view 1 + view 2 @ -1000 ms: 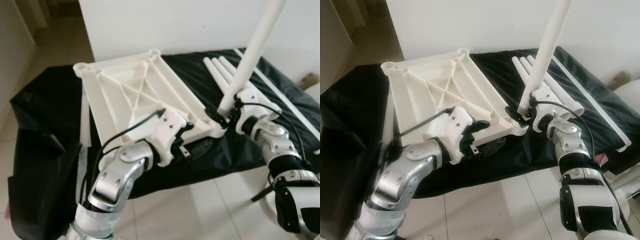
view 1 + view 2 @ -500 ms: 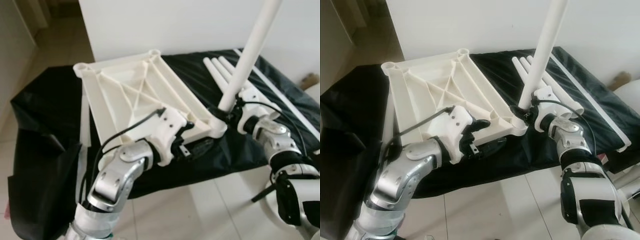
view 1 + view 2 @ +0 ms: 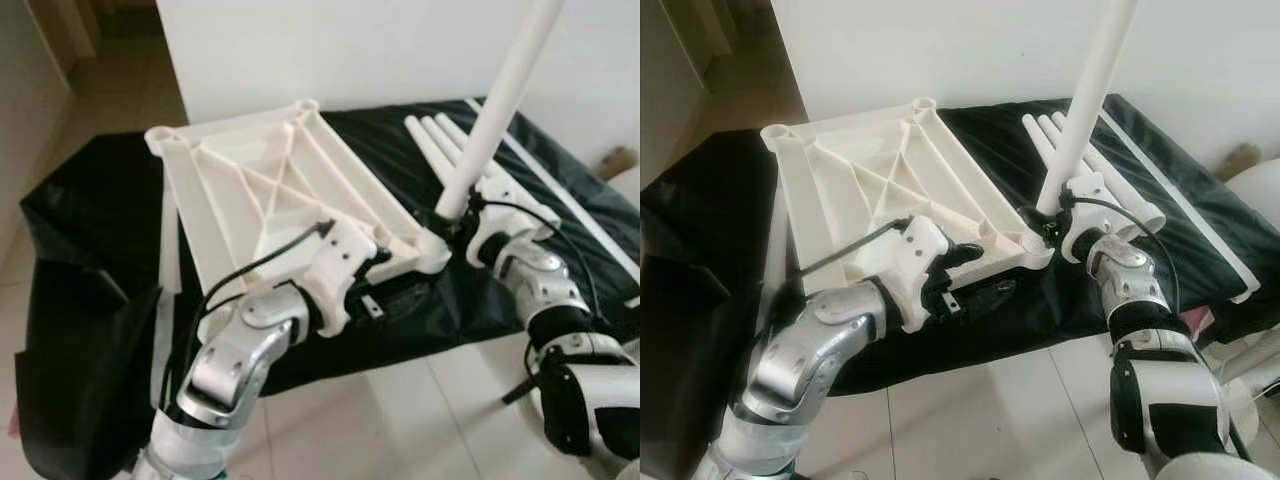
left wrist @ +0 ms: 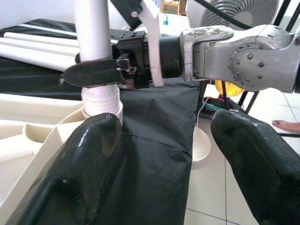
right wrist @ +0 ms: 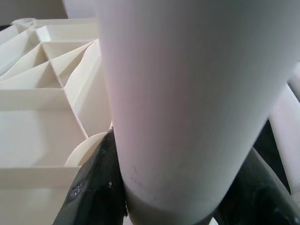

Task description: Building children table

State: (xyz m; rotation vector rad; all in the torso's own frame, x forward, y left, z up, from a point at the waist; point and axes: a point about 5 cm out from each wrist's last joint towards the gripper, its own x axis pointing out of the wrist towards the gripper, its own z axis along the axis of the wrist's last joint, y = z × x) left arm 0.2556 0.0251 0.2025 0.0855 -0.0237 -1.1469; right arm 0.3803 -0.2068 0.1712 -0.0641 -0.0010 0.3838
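Two silver arms reach over a low surface draped in black cloth [image 3: 120, 200]. Nearest, the left hand [image 3: 965, 280] sits at the near edge of the upturned white plastic table panel [image 3: 270, 190], its black fingers [image 4: 89, 154] spread open with the cloth between them; one finger lies close against the panel's near right corner. The panel rests underside up, its ribs and diagonal braces showing, with round leg sockets at the corners.

Just to the right, the right hand [image 3: 452, 222] is closed around the foot of a long white plastic tube leg [image 3: 495, 105]. That leg stands nearly upright, leaning slightly away to the right, and its lower end sits at the round socket on the panel's near right corner. From the left wrist, a ribbed white collar shows where tube meets socket.

Beyond the right hand, several more white tube legs [image 3: 1045, 135] lie side by side on the cloth, with a long thin white strip [image 3: 1180, 205] further right. Behind everything stands a white wall [image 3: 350, 45].
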